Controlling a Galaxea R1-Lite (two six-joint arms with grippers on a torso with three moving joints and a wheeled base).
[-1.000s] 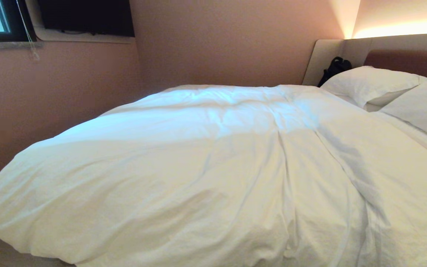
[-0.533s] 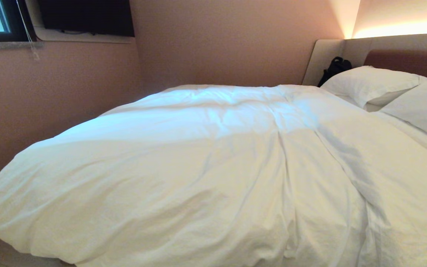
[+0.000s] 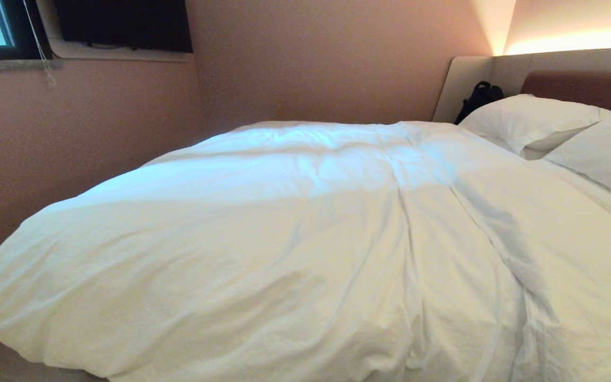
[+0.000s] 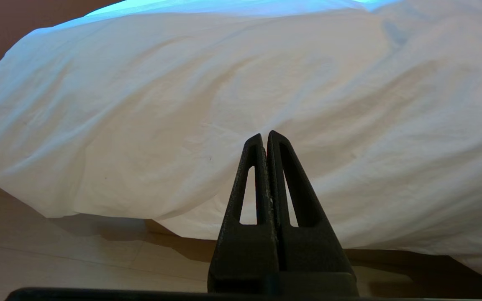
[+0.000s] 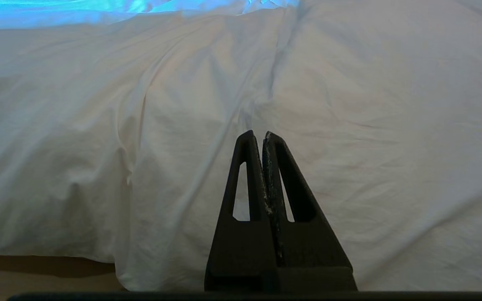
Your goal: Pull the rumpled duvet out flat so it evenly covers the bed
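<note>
Both claws (image 4: 265,136) (image 5: 259,134) clenched empty before 1 duvet (image 3: 284,239); 2 pillows (image 3: 528,122) behind.

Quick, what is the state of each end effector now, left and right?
Left end effector: closed, holding nothing, short of the duvet.
Right end effector: closed, holding nothing.

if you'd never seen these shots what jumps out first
The big, puffy white duvet fills nearly the whole head view, creased and draped over the bed's near edge towards the pale floor. Two plump white pillows lean at the beige and brown padded headboard on the far right, with a small black bag beside them. Both black grippers, left and right, are shut and empty, facing the duvet's overhang.
</note>
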